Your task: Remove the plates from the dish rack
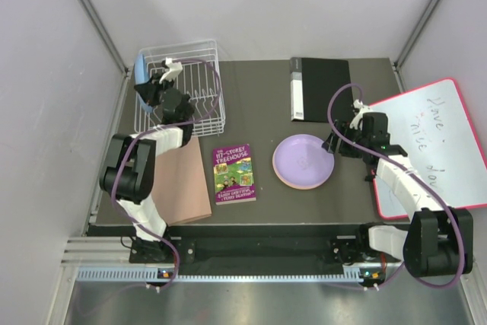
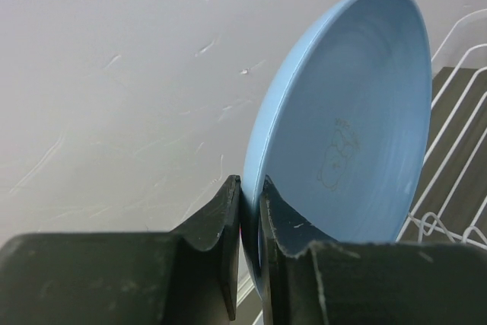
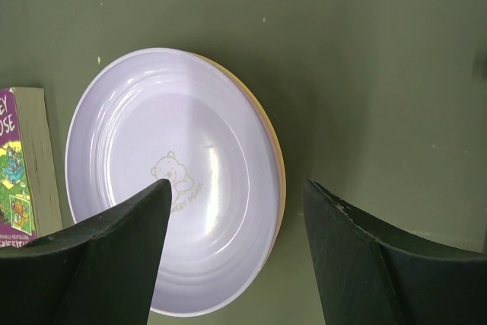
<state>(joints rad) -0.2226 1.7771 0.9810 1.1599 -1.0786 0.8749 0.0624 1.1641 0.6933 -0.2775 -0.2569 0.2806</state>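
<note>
Left wrist only: light blue plate (image 2: 358,127) upright, smooth, glossy, faint bear outline; rim pinched tight by left gripper (image 2: 249,188). Right wrist only: yellow-orange plate (image 3: 279,159) edging out under purple plate (image 3: 144,135); right gripper (image 3: 236,188) spread wide, empty, above. Top: white wire dish rack (image 1: 204,97) far left, blue plate at its left edge, stack centre-right
</note>
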